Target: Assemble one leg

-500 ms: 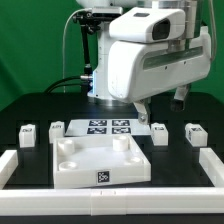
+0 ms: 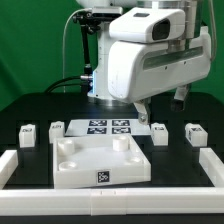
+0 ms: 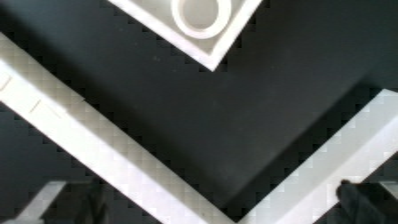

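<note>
Four small white legs with tags stand on the black table in the exterior view: two at the left (image 2: 28, 133) (image 2: 56, 128) and two at the right (image 2: 158, 131) (image 2: 194, 132). My gripper (image 2: 141, 110) hangs above the table to the front right of the large white square tray-like part (image 2: 98, 160), its fingers in view below the arm's white body. In the wrist view the gripper (image 3: 210, 206) is open and empty, with dark fingertips (image 3: 54, 203) at both lower corners. No leg shows in the wrist view, only a corner of the tray-like part with a round socket (image 3: 199, 18).
The marker board (image 2: 108, 126) lies flat behind the tray-like part. A white rail (image 2: 110, 196) borders the table's front and sides. In the wrist view the rail (image 3: 107, 140) forms a V over the black table.
</note>
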### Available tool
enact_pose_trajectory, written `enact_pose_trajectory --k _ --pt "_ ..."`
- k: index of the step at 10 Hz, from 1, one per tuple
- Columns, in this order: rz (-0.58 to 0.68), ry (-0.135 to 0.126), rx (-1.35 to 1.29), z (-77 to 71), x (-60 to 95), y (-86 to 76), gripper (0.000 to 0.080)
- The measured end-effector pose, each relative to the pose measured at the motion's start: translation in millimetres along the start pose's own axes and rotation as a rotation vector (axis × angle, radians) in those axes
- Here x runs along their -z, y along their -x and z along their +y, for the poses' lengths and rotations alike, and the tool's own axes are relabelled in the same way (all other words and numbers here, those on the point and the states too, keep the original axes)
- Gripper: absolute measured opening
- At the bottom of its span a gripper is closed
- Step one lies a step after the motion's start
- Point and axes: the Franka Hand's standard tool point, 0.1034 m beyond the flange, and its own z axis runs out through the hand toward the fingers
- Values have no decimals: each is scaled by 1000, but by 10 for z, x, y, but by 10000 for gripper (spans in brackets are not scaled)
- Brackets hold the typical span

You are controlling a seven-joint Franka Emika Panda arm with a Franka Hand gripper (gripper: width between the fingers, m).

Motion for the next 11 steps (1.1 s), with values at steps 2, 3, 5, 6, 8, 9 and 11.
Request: enact_pose_trajectory --k 2,3,5,6,8,9,11 --pt "0 0 0 0 0 0 650" --pt "0 0 0 0 0 0 650" --pt "16 12 36 -18 -36 66 650" --pt "25 20 67 -97 -83 212 650" --pt "10 10 214 -220 -187 525 650" --pt "-3 -4 302 -192 -244 672 650" --pt "-6 -9 299 -137 -265 758 650"
